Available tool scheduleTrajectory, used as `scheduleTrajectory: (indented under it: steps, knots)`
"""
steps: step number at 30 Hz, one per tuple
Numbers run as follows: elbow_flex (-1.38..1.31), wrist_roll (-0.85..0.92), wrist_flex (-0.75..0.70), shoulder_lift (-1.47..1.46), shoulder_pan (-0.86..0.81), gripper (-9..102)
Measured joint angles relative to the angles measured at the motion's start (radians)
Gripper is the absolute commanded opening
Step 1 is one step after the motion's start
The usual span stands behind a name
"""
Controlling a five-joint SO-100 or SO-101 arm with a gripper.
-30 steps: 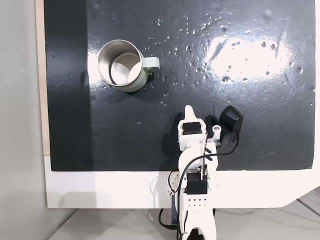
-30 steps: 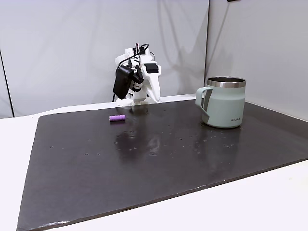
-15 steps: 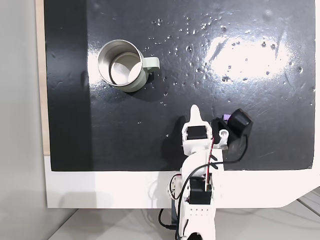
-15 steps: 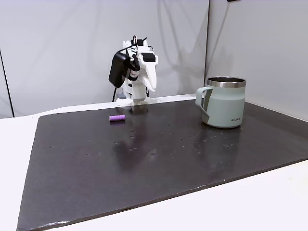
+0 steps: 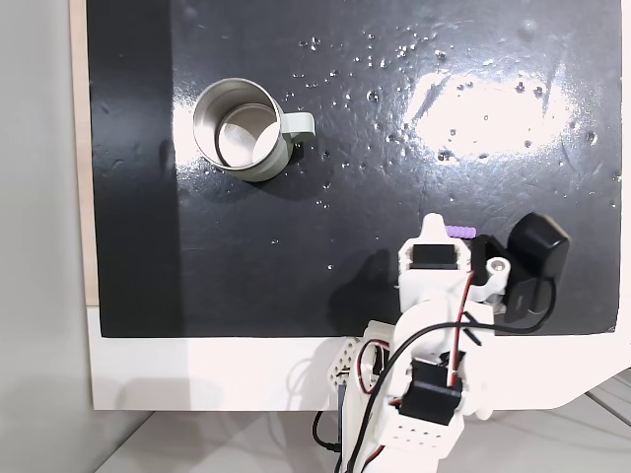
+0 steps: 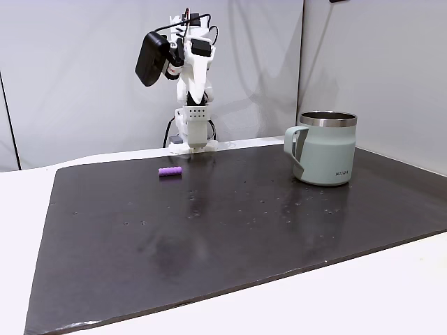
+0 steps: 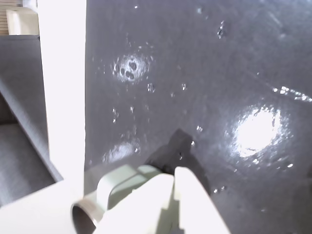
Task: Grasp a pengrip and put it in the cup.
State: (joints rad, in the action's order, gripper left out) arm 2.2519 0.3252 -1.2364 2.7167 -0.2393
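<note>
Tool [image 7: 174, 183] closed, one pengrip [image 6: 170, 171], one cup [image 6: 325, 150]

Bright overhead light glares off the glossy black rubbery mat [image 5: 296, 246]; the wrist view is soft, with blurred white fingers [image 7: 195, 195].

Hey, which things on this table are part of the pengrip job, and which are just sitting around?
Part of the job:
- pengrip, lying on the mat
- cup, standing upright
- end effector, raised above the mat

Just there:
- black mat
- white tabletop
- wrist camera on the arm
</note>
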Motion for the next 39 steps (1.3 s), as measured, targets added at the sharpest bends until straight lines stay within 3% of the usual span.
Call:
scheduleTrajectory:
  steps: [6, 16, 27, 39]
  knots:
    - [-0.114, 0.055, -0.071, -0.176, -0.06, 15]
    - [-0.272, 0.17, -0.235, -0.551, -0.178, 15]
    - [-0.278, 0.313, -0.193, -0.776, -0.296, 21]
    - [-0.371, 0.334, -0.15, -1.029, -0.331, 21]
